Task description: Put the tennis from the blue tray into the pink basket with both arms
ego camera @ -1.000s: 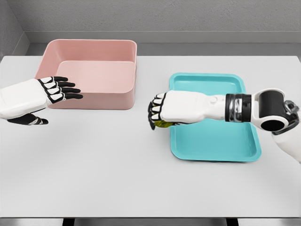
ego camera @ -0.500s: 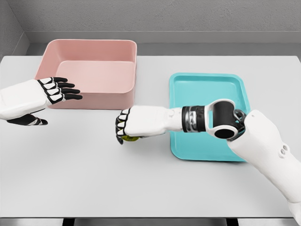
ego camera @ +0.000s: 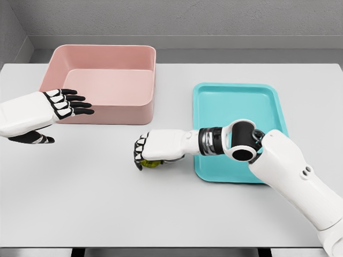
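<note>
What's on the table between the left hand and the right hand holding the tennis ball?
Nothing: in the head view only bare table separates the left hand from the right hand gripping the tennis ball.

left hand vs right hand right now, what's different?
The left hand is open and empty; the right hand is curled around the tennis ball. The left hand hovers beside the pink basket; the right sits low over the table, left of the blue tray. Both share white shells and black fingers.
</note>
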`<state>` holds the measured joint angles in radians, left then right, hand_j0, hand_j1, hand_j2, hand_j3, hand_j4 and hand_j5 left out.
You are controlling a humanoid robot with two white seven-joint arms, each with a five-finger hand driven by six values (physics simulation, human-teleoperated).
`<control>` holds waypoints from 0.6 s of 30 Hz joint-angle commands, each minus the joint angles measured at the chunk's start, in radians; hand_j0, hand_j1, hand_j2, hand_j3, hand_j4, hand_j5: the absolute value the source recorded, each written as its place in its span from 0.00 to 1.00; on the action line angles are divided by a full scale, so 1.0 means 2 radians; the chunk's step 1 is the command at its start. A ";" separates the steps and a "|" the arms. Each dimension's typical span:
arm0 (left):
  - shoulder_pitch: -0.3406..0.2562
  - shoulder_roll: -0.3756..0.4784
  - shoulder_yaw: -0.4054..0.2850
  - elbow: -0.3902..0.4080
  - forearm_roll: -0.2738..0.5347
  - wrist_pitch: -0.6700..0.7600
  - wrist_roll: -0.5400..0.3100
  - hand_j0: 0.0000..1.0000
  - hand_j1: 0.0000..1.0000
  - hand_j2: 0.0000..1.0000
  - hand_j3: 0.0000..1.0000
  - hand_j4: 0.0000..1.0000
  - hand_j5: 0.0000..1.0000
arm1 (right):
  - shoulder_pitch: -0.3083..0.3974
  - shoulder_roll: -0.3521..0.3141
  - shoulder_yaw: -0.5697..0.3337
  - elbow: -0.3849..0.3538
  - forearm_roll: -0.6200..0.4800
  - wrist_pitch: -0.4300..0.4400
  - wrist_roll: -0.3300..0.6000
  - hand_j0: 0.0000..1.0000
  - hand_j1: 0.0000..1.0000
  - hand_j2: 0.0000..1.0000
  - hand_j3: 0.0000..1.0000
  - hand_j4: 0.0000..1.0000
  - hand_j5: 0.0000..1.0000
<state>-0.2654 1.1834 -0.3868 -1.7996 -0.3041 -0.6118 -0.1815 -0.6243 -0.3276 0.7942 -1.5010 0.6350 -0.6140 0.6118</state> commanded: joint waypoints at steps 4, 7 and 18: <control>0.000 0.000 0.000 -0.001 0.003 0.000 0.000 1.00 1.00 1.00 1.00 1.00 1.00 | 0.000 0.001 0.000 0.003 -0.001 0.002 0.000 0.52 0.52 0.52 0.52 0.52 0.52; 0.000 0.000 0.000 -0.001 0.003 0.000 0.000 1.00 1.00 1.00 1.00 1.00 1.00 | 0.000 0.000 0.000 0.003 -0.001 0.002 0.000 0.57 0.57 0.57 0.57 0.57 0.57; 0.001 0.001 -0.001 0.000 0.003 0.000 0.000 1.00 1.00 1.00 1.00 1.00 1.00 | 0.003 0.000 -0.003 0.002 -0.002 0.002 0.000 1.00 1.00 1.00 1.00 1.00 1.00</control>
<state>-0.2654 1.1844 -0.3883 -1.8002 -0.3041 -0.6118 -0.1816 -0.6182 -0.3274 0.7916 -1.4968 0.6366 -0.6136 0.6113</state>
